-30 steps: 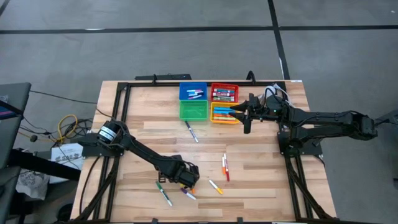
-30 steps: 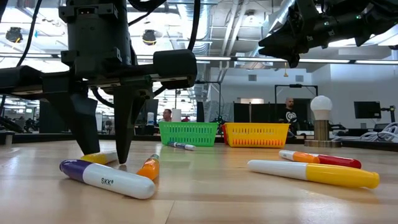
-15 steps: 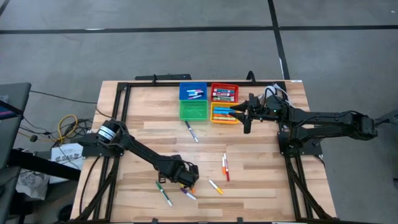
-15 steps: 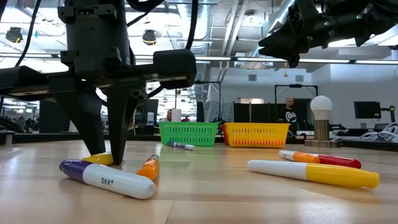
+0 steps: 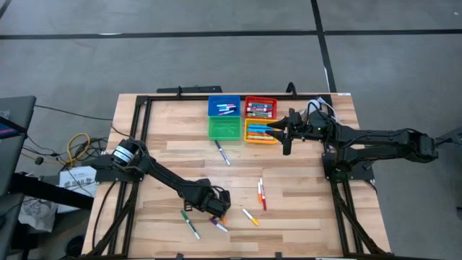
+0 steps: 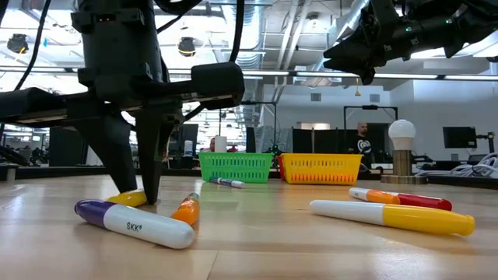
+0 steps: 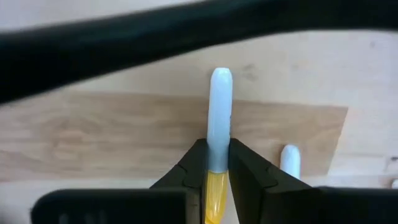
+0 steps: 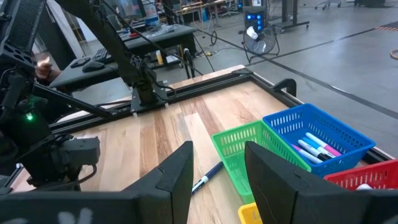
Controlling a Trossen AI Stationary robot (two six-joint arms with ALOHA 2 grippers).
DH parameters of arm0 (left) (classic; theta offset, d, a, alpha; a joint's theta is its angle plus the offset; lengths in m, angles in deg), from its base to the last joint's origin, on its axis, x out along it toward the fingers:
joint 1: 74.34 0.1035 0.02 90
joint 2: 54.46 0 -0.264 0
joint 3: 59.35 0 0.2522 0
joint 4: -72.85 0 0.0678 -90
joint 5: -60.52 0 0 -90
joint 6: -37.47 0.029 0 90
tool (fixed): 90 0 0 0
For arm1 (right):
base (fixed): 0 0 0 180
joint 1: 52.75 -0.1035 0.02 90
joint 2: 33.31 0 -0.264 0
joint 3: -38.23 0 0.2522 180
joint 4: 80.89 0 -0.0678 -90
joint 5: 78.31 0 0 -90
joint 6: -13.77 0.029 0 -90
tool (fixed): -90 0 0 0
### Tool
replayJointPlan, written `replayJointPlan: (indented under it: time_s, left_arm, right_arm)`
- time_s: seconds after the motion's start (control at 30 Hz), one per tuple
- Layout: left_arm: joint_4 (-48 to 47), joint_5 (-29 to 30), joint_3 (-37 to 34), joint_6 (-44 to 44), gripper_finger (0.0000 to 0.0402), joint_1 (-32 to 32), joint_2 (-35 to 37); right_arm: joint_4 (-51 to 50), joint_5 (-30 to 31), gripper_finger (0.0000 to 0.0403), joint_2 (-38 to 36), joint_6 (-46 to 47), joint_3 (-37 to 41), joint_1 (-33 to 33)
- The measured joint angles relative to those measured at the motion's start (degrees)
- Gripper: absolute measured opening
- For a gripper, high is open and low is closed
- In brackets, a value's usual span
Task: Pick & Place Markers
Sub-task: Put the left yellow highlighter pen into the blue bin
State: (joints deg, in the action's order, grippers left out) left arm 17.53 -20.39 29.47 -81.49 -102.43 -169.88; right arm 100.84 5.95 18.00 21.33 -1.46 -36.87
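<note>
One marker gripped: the left gripper (image 7: 217, 163) has its fingers closed flat against the sides of a yellow-capped marker (image 7: 219, 124), white barrel running straight out between the fingertips, long axis in line with the fingers. Marker rests on the wooden table (image 5: 166, 155), just beside a purple-capped marker (image 6: 132, 224) and an orange-capped marker (image 6: 187, 210). Yellow bin (image 5: 258, 132) lies well apart, across the table from this grip. Right gripper (image 5: 286, 137) hovers just beside the yellow bin, fingers parted, nothing held; left arm alone is at the marker.
</note>
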Motion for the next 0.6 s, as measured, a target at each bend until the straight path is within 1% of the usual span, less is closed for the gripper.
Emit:
replayJointPlan:
  time_s: [0.17,0.27,0.4,0.6]
  left_arm:
    - [-0.1,1.1,-0.2,1.2,0.0052,0.9,0.5]
    - [-1.0,3.2,-0.4,2.4,0.0050,1.6,1.4]
    - [-1.0,5.3,-0.4,4.5,0.0044,2.8,3.5]
    - [-1.4,6.9,-0.3,7.7,0.0050,4.0,6.7]
  right_arm:
    - [0.0,0.0,0.0134,0.0,0.0,0.0,0.0]
    - [0.0,0.0,0.0133,0.0,0.0,0.0,0.0]
    - [0.0,0.0,0.0134,0.0,0.0,0.0,0.0]
    - [0.0,0.0,0.0133,0.0,0.0,0.0,0.0]
